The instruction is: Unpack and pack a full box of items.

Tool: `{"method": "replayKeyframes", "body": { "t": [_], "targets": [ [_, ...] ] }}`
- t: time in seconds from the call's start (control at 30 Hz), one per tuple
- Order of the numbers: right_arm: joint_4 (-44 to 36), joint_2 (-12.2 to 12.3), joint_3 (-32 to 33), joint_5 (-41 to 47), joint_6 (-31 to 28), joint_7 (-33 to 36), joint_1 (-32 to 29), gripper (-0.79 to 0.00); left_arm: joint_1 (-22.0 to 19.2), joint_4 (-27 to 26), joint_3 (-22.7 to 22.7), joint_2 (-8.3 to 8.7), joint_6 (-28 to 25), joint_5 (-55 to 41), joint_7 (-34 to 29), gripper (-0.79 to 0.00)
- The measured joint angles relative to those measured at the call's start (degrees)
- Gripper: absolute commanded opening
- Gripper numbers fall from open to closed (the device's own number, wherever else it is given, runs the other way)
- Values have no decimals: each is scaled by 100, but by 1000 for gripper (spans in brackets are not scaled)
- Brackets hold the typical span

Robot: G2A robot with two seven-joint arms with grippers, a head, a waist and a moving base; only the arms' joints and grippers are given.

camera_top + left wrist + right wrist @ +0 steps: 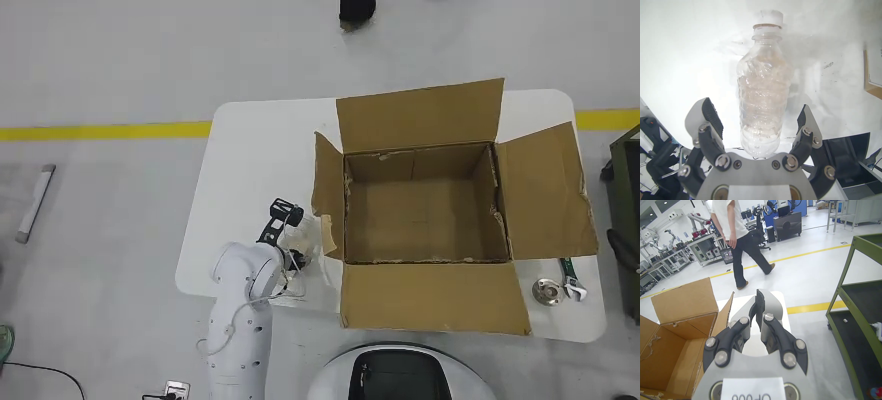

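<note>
I judged the bottle [762, 98] light, slick and crushable, best pinched gently mid-body; left fingers [712, 115] stood apart flanking it, right fingers [759, 306] together.

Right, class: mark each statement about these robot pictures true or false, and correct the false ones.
1. The cardboard box is empty. True.
2. The left gripper is clamped on the bottle. False: it is open, with a gap on each side of the bottle.
3. The bottle lies on the table, outside the box. True.
4. The right gripper holds a second bottle. False: it is shut on nothing.
5. The box's flaps are folded shut. False: they are spread open.
</note>
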Motion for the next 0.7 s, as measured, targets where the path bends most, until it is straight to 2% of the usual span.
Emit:
{"method": "replayKeyframes", "body": {
  "t": [0.2,0.23,0.27,0.3,0.33,0.4,0.5,0.57,0.6,0.7],
  "targets": [
    [0,0,0,0,0,0,0,-785,-110,313,4,53,11,39,142,-18],
    [0,0,0,0,0,0,0,-785,-126,353,7,60,11,41,158,-175],
    [0,0,0,0,0,0,0,-785,-141,405,15,69,11,36,175,-379],
    [0,0,0,0,0,0,0,-785,-150,440,24,75,10,30,184,-434],
    [0,0,0,0,0,0,0,-785,-158,471,35,81,9,26,192,-610],
    [0,0,0,0,0,0,0,-785,-170,530,62,94,23,5,202,-785],
    [0,0,0,0,0,0,0,-776,-167,557,107,110,62,-17,214,-785],
    [0,0,0,0,0,0,0,-523,-147,550,131,123,98,-16,235,-785],
    [0,0,0,0,0,0,0,0,-138,535,141,128,117,-18,239,-785],
    [0,1,2,-33,-26,-2,1,0,-96,403,152,144,203,-66,226,-785]
  ]
}}
